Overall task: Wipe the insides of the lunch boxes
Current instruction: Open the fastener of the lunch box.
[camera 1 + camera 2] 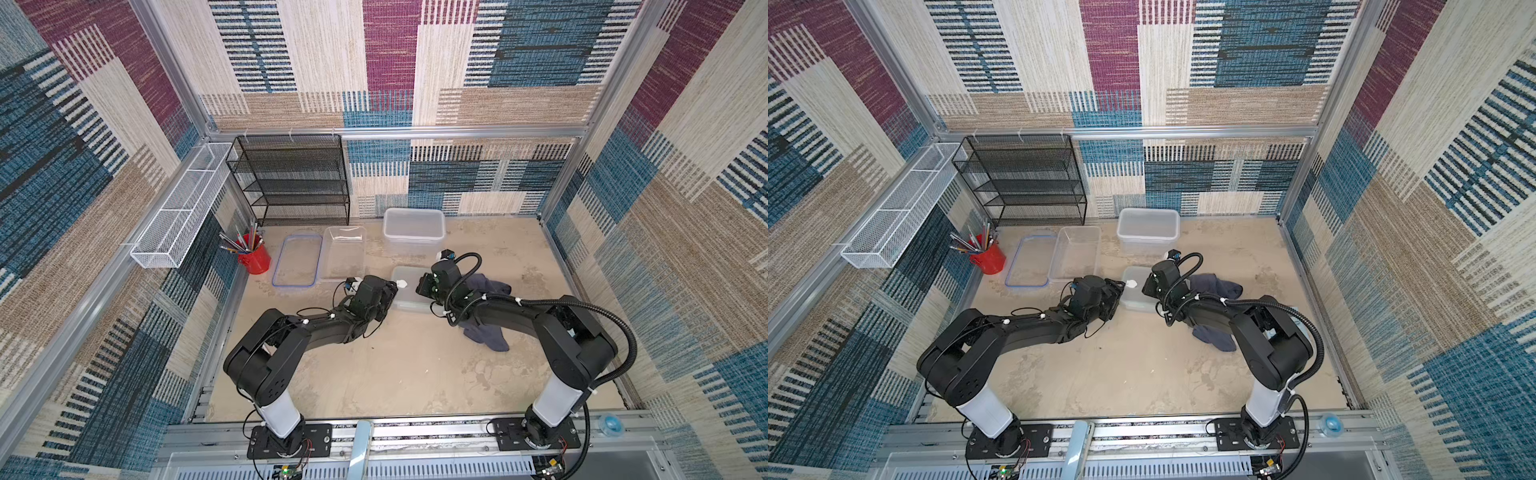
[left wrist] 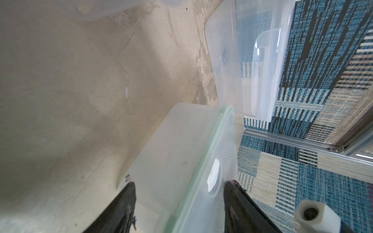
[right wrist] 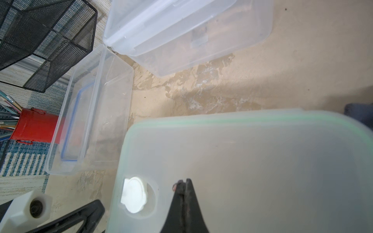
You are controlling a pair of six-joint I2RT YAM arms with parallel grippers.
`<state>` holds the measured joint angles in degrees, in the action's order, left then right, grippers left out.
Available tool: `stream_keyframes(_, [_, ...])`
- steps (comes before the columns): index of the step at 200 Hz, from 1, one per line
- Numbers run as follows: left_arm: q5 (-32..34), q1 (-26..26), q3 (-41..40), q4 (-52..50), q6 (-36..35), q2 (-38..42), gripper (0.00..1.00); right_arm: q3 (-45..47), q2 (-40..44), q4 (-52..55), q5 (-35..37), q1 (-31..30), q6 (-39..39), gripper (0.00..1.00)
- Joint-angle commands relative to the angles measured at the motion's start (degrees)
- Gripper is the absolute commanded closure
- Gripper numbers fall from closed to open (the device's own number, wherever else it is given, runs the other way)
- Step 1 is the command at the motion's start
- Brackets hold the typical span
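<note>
Lunch boxes: three on the table (image 1: 395, 374). The deep frosted box (image 1: 413, 226) stands at the foot of the back wall. The shallow clear box (image 1: 345, 253) is just left of it, with its long side running beside a blue-rimmed lid (image 1: 297, 261) that lies flat. The small box (image 1: 409, 293) sits mid-table between your two arms, with a green-rimmed lid (image 3: 242, 161) on it.

Your left gripper (image 2: 180, 184) is rolled on its side with the jaws spread. They bracket the small box's short end, one finger low by the wall and one over the lid edge next to the white valve (image 2: 214, 177). You cannot tell whether either finger presses.

Your right gripper (image 3: 184, 181) has its jaws closed together on nothing, with the tips over the lid's top, inboard of the rim.

The grey cloth (image 1: 486, 316) lies crumpled under your right forearm, near the small box. The red pencil cup (image 1: 254, 257) crowds the left wall. A strip of table separates the small box from the deep one. Your widest bare run is the near half, between the arms.
</note>
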<state>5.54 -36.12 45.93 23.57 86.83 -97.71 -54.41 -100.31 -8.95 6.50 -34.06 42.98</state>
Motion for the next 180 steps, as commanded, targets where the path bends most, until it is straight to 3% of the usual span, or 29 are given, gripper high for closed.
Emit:
stream_keyframes(1, [-1.9, 0.3, 0.0, 3.0, 1.2, -1.2, 0.30, 0.5, -2.2, 13.4, -2.7, 0.4, -1.0, 1.00])
stream_keyframes(103, [-1.0, 0.5, -1.5, 13.5, 3.1, -4.0, 0.38, 2.7, -5.3, 11.1, -6.2, 0.7, 0.1, 1.00])
stream_keyframes(180, [-1.2, 0.5, -2.1, 17.5, 4.2, -5.3, 0.55, 4.1, -6.5, 10.1, -7.1, 0.6, 1.0, 1.00])
